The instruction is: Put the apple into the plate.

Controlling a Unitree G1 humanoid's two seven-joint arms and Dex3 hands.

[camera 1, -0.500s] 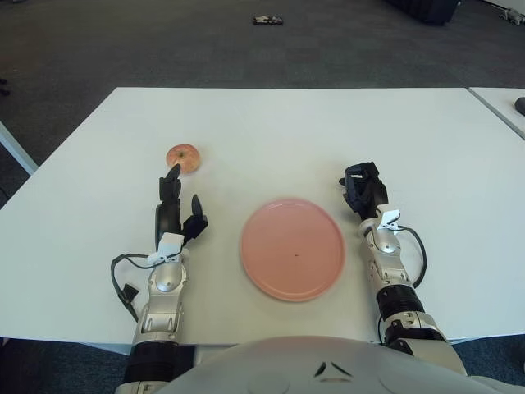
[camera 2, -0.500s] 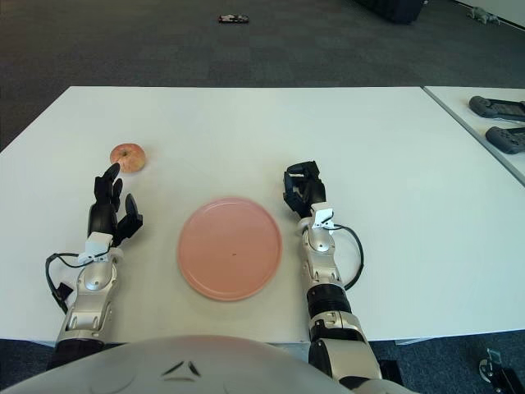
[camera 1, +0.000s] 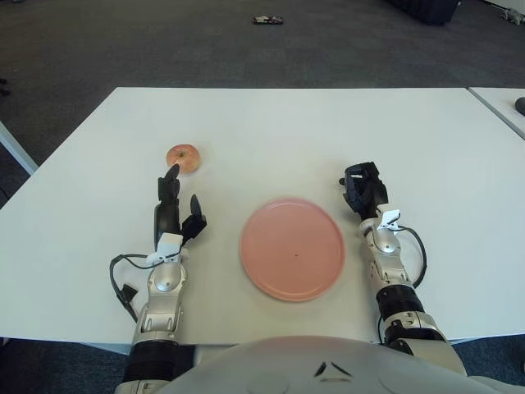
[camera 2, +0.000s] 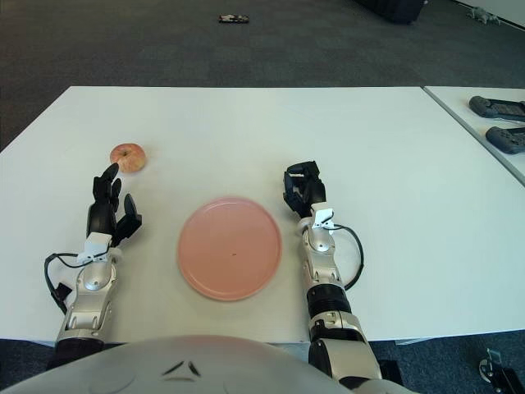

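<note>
A: Delta from half a second back: almost none. The left hand (camera 1: 176,207) shifts a hair toward the left of the frame. Apple, plate and right hand sit at the same spots.

B: Left hand state?

A: Fingers spread and pointing up-frame, holding nothing. The longest fingertip (camera 1: 172,172) ends just below the apple (camera 1: 183,157). I can't tell if it touches; it looks like a slim gap or bare contact. No wrap around the fruit.

B: Where's the apple exactly?

A: Upper left of centre, on the white table (camera 1: 271,123), by itself. It's above the left hand and up-left of the plate (camera 1: 292,249).

B: Plate?

A: Pink, round, lower centre of the frame, between the two forearms. Nothing is in it.

B: Right hand?

A: The right hand (camera 1: 364,190) shows just right of the plate's upper rim, fingers curled in, gripping nothing. Idle.

B: Progress?

A: My read: early. The reach is roughly done, since the left hand is lined up under the apple. Grasp not made, lift not made, carry right and down-frame to the plate not made, release not made. All of the actual transfer is left.

B: Anything between apple and plate?

A: Only bare tabletop.
</note>
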